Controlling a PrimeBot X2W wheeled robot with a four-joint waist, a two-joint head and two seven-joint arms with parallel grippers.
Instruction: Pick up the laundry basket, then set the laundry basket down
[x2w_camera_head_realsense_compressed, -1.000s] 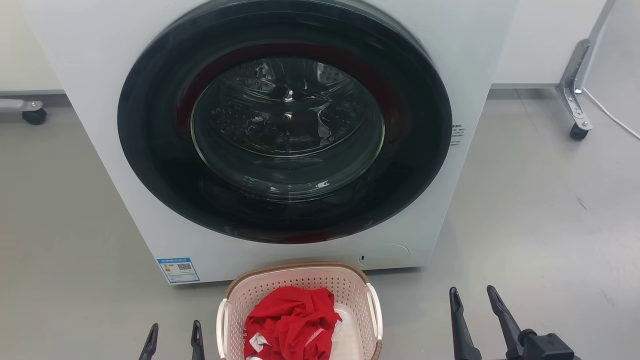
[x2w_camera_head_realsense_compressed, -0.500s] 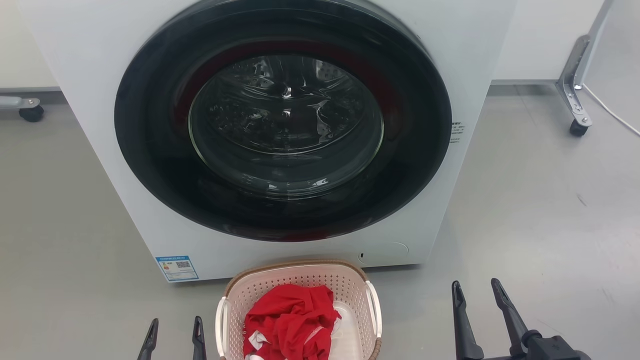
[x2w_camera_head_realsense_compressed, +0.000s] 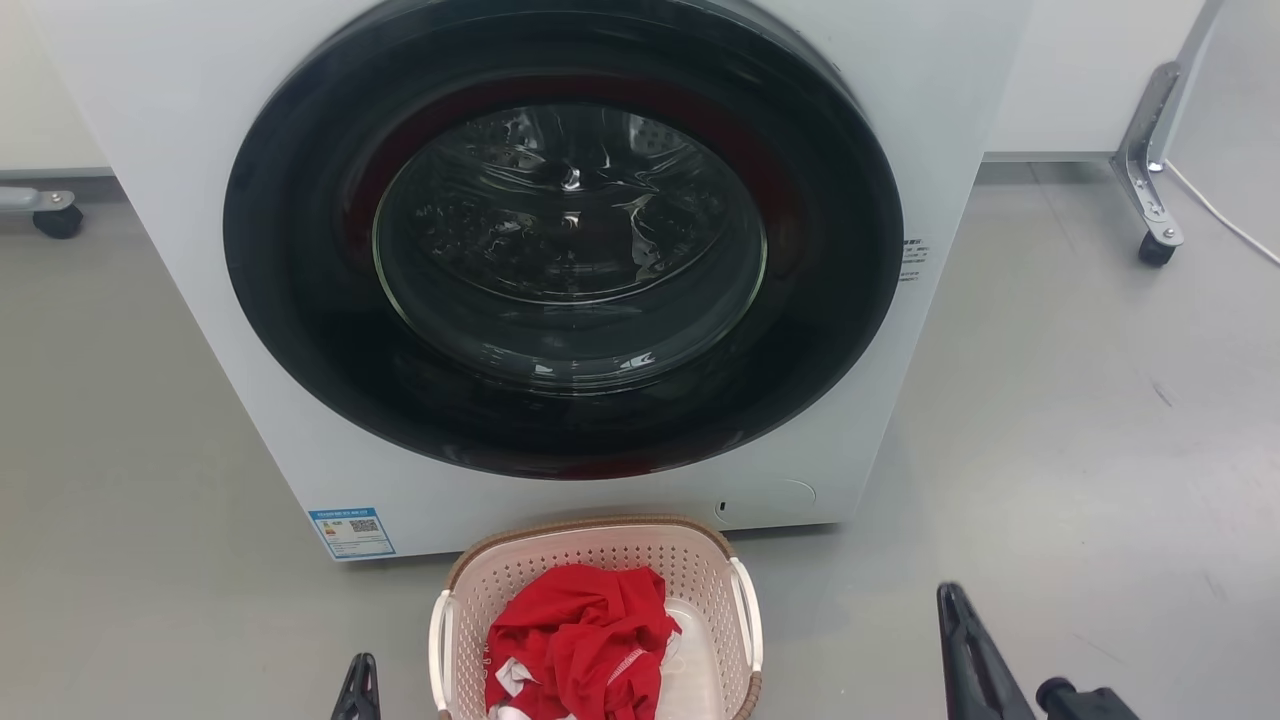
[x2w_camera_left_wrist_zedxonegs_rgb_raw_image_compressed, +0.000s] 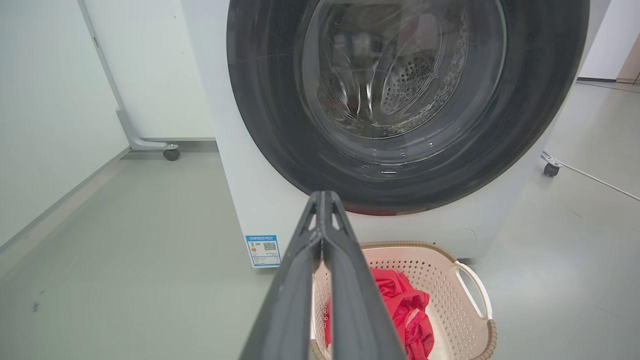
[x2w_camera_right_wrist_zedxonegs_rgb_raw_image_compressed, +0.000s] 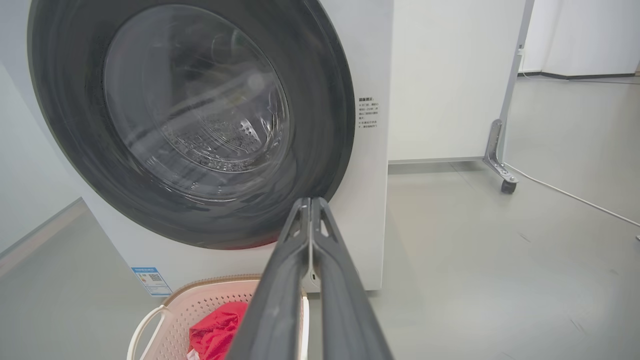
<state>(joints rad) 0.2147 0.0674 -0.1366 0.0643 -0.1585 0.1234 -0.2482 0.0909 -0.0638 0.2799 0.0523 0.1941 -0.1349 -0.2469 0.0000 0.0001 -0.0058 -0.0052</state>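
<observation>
Okay, laundry basket (x2w_camera_head_realsense_compressed: 590, 523) is on the floor, just in front of the washing machine (x2w_camera_head_realsense_compressed: 950, 100), below its round door (x2w_camera_head_realsense_compressed: 565, 240). It is upright, with a red garment (x2w_camera_head_realsense_compressed: 575, 635) bunched inside. One white handle (x2w_camera_head_realsense_compressed: 437, 640) is on the robot's left and the other (x2w_camera_head_realsense_compressed: 750, 610) on its right.

The left gripper (x2w_camera_head_realsense_compressed: 360, 670) is above the basket's height and back from it, not touching. In the left wrist view its fingers are pressed together with nothing between them. The right gripper (x2w_camera_head_realsense_compressed: 950, 600) is well apart from the right handle, also closed and empty.

Pickup not started.

Risks:
- Both grippers need to open before reaching a handle, otherwise closed tips would shove the basket into the machine front.
- Uneven arm heights would tilt the basket and could spill the garment.
- The thin, smooth handles might slip.
</observation>
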